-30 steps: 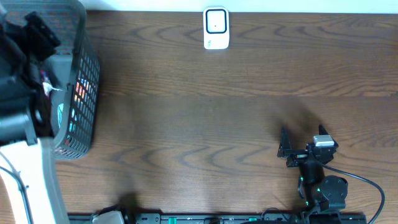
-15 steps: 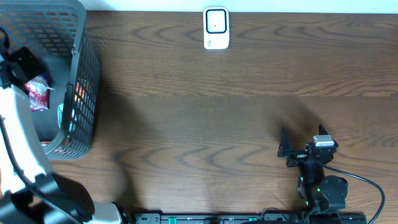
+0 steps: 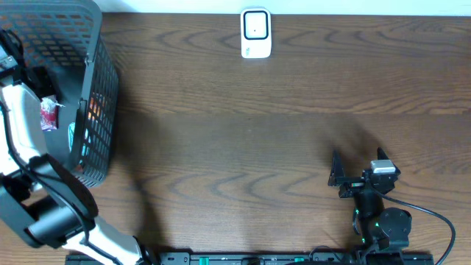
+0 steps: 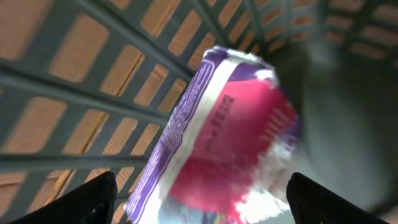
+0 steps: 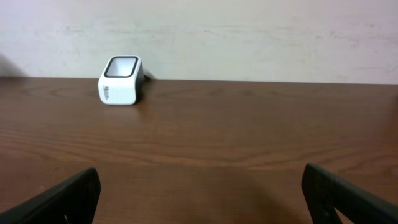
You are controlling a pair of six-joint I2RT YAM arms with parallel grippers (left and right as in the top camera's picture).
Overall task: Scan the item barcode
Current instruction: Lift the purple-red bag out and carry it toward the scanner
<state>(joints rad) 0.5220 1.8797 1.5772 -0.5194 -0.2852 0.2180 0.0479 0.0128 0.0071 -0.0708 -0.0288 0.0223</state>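
Plainly, the main risk lies in the grab: the left gripper [image 4: 202,199] hangs inside the mesh basket [image 3: 99,88] with its jaws spread wide around a pink-and-purple snack packet [image 4: 230,137], not pinching it. The packet sits tilted against the basket's lattice wall. If the jaws close off-centre, the slick wrapper will likely slide out or crumple, or a fingertip may snag in a wall opening. The wrist view is blurred, so the gripper may be moving, which would make a clean pinch harder. No barcode can be made out on the visible face, so even a good lift may present the wrong side to the white barcode scanner [image 3: 256,33], which stands well apart at the far edge of the table [image 3: 257,132]. The right gripper [image 3: 337,177] rests near the front edge with its jaws spread and nothing between them. Against the earlier overhead pictures, the left arm has swung: its dark wrist no longer covers the basket's left half, its elbow now shows at the lower left, and the packet has come into view. The right arm and scanner are unchanged.
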